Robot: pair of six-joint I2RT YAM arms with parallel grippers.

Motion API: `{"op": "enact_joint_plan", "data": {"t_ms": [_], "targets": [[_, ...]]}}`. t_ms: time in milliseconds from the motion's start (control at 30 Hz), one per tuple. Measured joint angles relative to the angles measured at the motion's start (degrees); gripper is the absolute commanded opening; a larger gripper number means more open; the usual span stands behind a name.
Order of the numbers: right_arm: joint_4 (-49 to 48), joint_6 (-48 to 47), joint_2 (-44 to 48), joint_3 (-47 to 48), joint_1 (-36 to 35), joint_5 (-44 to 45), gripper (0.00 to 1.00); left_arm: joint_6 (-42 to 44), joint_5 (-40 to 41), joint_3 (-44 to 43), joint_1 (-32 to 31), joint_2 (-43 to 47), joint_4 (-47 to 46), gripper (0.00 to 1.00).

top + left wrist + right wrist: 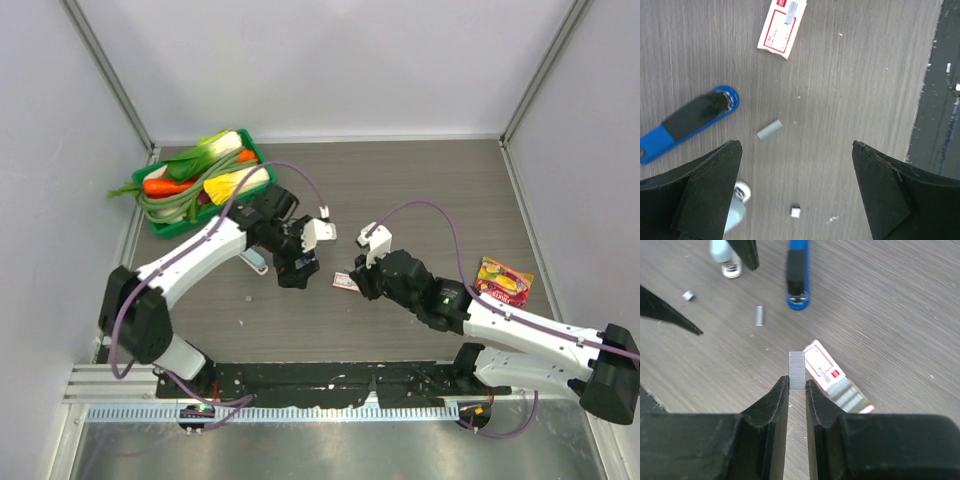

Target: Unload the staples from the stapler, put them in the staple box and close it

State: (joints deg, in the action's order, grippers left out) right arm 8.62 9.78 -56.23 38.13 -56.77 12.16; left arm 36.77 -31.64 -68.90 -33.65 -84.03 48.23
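Note:
My right gripper (797, 383) is shut on a short silvery strip of staples (796, 367) and holds it well above the table, beside the red, white and grey packet (836, 382). A second small grey staple strip (769, 129) lies loose on the table; it also shows in the right wrist view (759, 315). The blue stapler (685, 122) lies behind it. A pale blue and white stapler (737, 210) lies by my left finger. My left gripper (796, 146) is open and empty above the loose strip. In the top view the left gripper (296, 266) faces the right gripper (360, 281).
A tiny white-grey bit (795, 212) lies on the table between my left fingers. A green basket (158, 226) of vegetables stands at the back left. A colourful snack packet (503, 281) lies at the right. The packet (345, 281) lies between the grippers.

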Motion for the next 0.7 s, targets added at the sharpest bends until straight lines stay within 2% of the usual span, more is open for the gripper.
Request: {"op": "enact_joint_plan", "data": {"t_ms": [200, 367, 700], "targets": [[5.95, 8.48, 1.27, 0.00, 1.31, 10.71, 0.01, 1.14, 2.21, -8.26, -3.76, -14.56, -2.93, 0.95], [10.14, 13.90, 2.34, 0.00, 2.03, 16.46, 0.01, -0.68, 1.86, -13.16, -4.66, -21.51, -8.24, 0.92], [16.09, 22.10, 2.99, -1.51, 2.14, 20.15, 0.01, -8.09, 1.40, -18.32, -8.33, -34.25, -18.91, 0.68]]}}
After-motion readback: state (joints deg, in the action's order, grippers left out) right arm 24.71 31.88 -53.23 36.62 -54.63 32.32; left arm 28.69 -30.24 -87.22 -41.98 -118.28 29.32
